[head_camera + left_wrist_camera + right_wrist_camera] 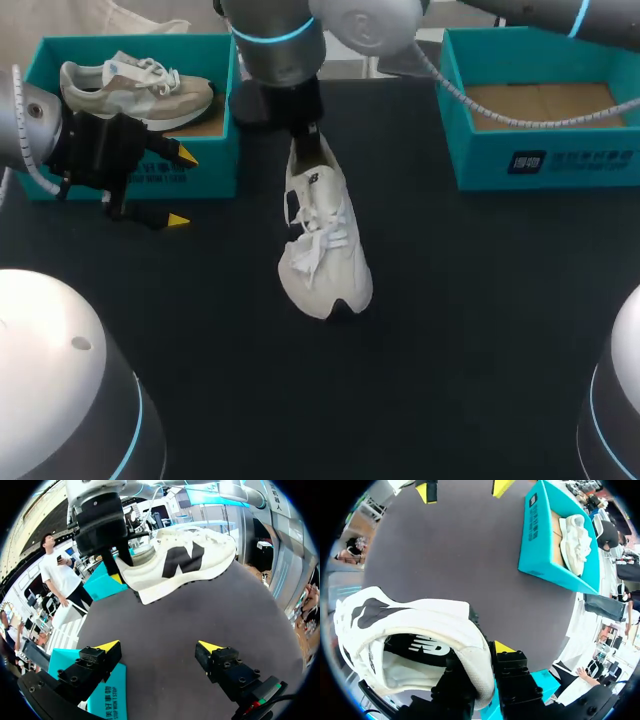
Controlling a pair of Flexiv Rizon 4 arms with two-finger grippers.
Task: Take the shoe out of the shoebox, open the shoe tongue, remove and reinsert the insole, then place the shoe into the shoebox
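Head view. Noted near the middle of the dark tabletop [480,330]: white sneaker [322,235], heel up and toward the far edge, toe toward the near edge. Clamped at the heel by the right gripper [305,125], on an arm entering from the far right corner and reaching past the middle. Cannot tell whether the toe touches the tabletop. Left gripper [182,188] near the left edge, fingers spread wide, holding nothing. Just behind it, at the far left corner, teal left shoebox [215,165] containing a beige sneaker [135,88]. At the far right corner, teal right shoebox [470,150], brown cardboard floor showing.

Left wrist view. Left gripper [159,647] spread wide over bare tabletop [200,615], nothing between the fingers. Ahead of it, white sneaker [185,562] side-on, black logo facing the camera, gripped at the heel by the right gripper [116,572]. Left shoebox [107,700] just beside one finger.

Right wrist view. Right gripper [480,655] closed on the white sneaker [410,620]: heel collar pinched between the fingers, one finger outside and one inside the shoe opening. Well ahead of the sneaker, the yellow tips of the left gripper [464,487], set apart. Beside them, left shoebox [537,535] with the beige sneaker [576,535] inside.
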